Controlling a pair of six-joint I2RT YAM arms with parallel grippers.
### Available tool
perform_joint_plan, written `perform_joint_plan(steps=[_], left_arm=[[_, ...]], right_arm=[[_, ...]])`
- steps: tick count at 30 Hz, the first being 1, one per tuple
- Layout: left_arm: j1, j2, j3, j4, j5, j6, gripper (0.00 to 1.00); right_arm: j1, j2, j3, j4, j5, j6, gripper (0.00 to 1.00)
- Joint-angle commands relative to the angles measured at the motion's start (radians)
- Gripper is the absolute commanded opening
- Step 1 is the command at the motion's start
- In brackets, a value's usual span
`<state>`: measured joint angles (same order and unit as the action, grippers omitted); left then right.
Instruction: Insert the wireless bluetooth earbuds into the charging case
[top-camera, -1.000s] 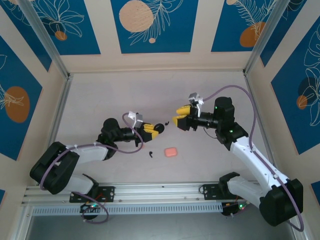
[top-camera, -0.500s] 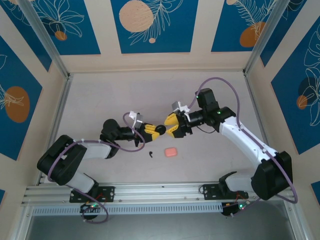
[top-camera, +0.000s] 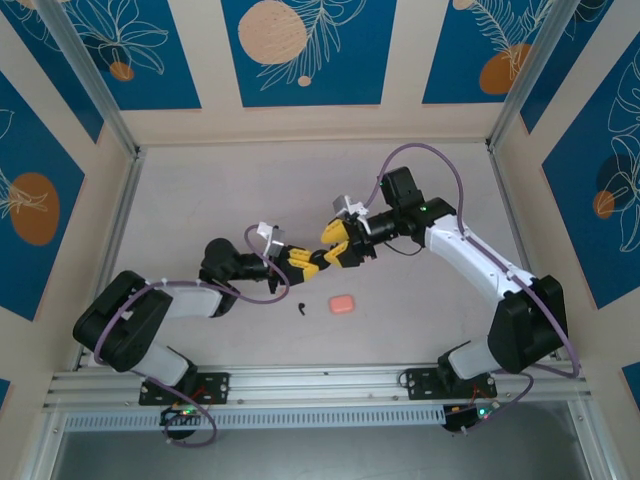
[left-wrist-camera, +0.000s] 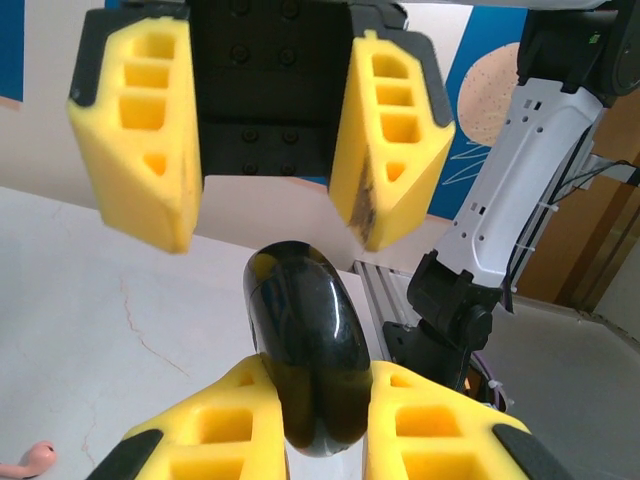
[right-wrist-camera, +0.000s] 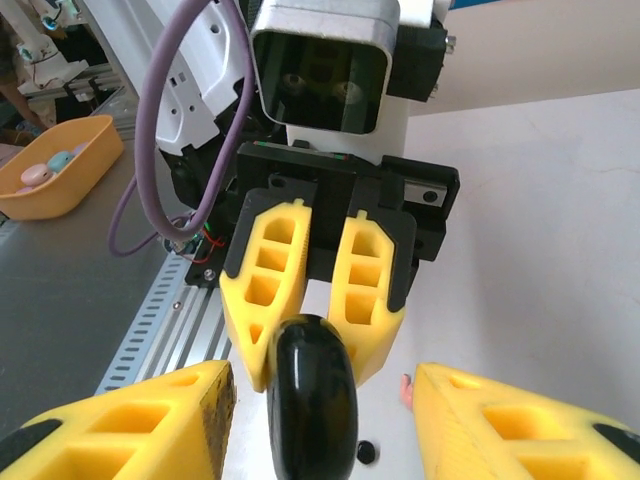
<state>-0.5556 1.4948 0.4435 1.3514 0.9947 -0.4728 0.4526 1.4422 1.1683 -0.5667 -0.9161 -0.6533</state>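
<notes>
Pale marbled bench, evenly lit. Beige walls left, far and right carry blue panels with orange discs and white leaf outlines. Aluminium posts at far corners, slotted rail along near edge. Orange tray beyond the bench.

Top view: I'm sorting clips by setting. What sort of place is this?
Likely a robot test cell, not a home: a table boxed in by blue leaf-print panels, with the left arm and right arm bolted to a metal rail at its near edge.
</notes>
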Motion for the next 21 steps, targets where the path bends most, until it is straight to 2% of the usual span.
perform_joint_plan(steps=[1, 5, 10, 12, 16, 21], left_arm=[[0.008, -0.028, 0.018, 0.055, 0.022, 0.000, 0.11], [0.008, -0.034, 0.020, 0.054, 0.018, -0.003, 0.11], [0.010, -0.033, 0.019, 0.054, 0.014, -0.010, 0.11], [0.010, -0.034, 0.020, 0.054, 0.014, -0.015, 0.11], [0.011, -0.036, 0.021, 0.053, 0.010, -0.019, 0.11], [0.023, -0.045, 0.024, -0.048, -0.039, 0.005, 0.27]], right_arm=[[0.008, 0.026, 0.034, -0.083, -0.010, -0.054, 0.48], [0.011, 0.048, 0.048, -0.107, -0.031, -0.066, 0.41], [0.017, 0.069, 0.070, -0.143, -0.043, -0.085, 0.28], [0.018, 0.075, 0.076, -0.153, -0.050, -0.091, 0.19], [0.020, 0.079, 0.090, -0.183, -0.053, -0.106, 0.11], [0.015, 0.029, 0.059, -0.139, 0.032, -0.073, 0.09]])
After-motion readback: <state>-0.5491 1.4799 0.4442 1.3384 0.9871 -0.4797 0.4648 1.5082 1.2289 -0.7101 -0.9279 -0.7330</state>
